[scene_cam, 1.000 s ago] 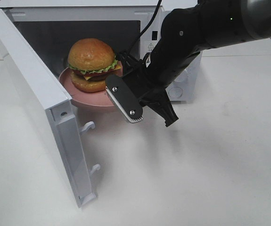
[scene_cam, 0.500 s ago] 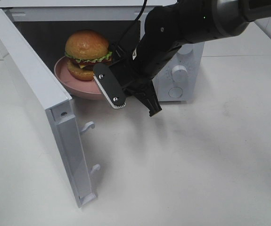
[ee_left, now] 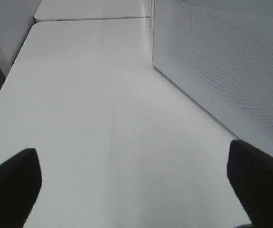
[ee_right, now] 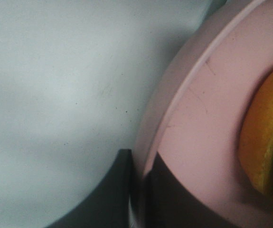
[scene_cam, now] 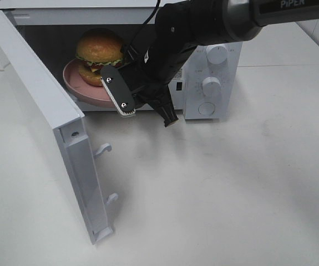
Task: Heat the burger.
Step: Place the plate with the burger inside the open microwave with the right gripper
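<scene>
Loading in hand: my right end effector (ee_right: 141,178), clamped on the rim of the pink plate (scene_cam: 74,88), holds the burger (scene_cam: 98,51) inside the open microwave (scene_cam: 221,66); next, I judge: lower, release, shut the door (scene_cam: 42,122).

The burger (scene_cam: 98,51) shows a glossy golden-brown bun, a green lettuce frill and a streak of yellow cheese; the plate (scene_cam: 76,83) is pale pink. The microwave (scene_cam: 212,66) is white with a dark cavity, and its door (ee_left: 221,57) carries a fine dotted mesh. The right hand (scene_cam: 125,106) is black with a pale ridged tip, the left hand (ee_left: 136,190) black, the desk (scene_cam: 231,183) plain white.
</scene>
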Controlling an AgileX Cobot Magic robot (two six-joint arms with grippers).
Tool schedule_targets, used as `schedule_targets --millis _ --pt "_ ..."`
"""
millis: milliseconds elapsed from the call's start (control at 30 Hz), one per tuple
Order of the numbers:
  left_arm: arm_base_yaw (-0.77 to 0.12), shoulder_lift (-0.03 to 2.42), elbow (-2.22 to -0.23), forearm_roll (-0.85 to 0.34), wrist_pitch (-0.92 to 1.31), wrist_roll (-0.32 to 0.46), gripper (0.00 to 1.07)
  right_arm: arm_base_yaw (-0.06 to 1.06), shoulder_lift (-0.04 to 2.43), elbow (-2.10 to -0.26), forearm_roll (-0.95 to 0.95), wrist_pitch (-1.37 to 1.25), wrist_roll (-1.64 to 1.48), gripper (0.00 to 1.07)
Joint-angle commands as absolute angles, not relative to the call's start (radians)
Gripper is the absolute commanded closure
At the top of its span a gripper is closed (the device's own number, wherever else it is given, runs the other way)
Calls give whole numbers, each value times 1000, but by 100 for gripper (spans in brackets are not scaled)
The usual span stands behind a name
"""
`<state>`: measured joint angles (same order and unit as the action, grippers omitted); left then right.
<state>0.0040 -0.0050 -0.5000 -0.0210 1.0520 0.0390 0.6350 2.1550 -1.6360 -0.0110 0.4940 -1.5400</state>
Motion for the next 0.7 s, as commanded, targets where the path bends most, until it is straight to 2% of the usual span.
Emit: schedule_targets --millis 33,700 --pt "2 -27 -497 -25 1038 37 7 631 2172 -1706 -24 467 -1519 107" --pt "2 -27 -497 -25 1038 37 7 631 2326 -1946 -51 542 -1507 107"
